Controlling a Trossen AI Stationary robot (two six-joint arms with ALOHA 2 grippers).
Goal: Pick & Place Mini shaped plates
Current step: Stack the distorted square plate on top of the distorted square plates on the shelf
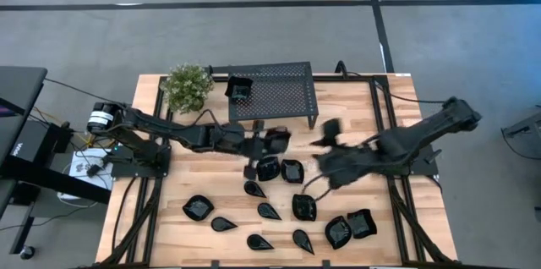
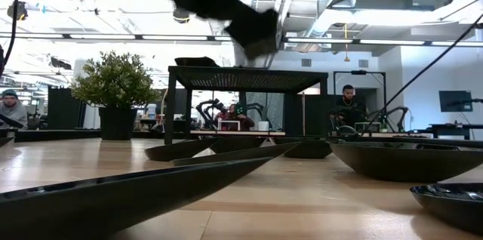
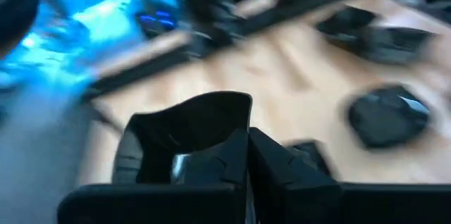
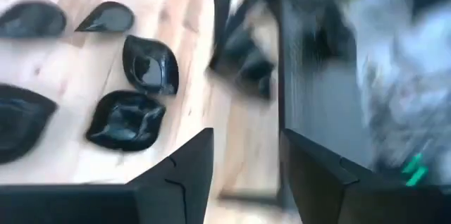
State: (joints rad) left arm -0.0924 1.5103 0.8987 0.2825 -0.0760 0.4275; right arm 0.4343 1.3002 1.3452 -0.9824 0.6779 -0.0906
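The left gripper (image 1: 272,139) is hanging just in front of the perforated stand (image 1: 275,90), its fingers clenched on a squarish mini plate (image 3: 187,136) by the raised rim. One plate (image 1: 238,90) is sitting on the stand; the other mini shaped plates (image 1: 279,205) are lying scattered across the table (image 1: 406,100) below. They are looking light, rigid, glossy and probably slippery, so pinching a rim seems wisest. The right gripper (image 4: 245,171) is hovering near the stand's right leg, fingers parted and empty, leaving only tight room between the arms.
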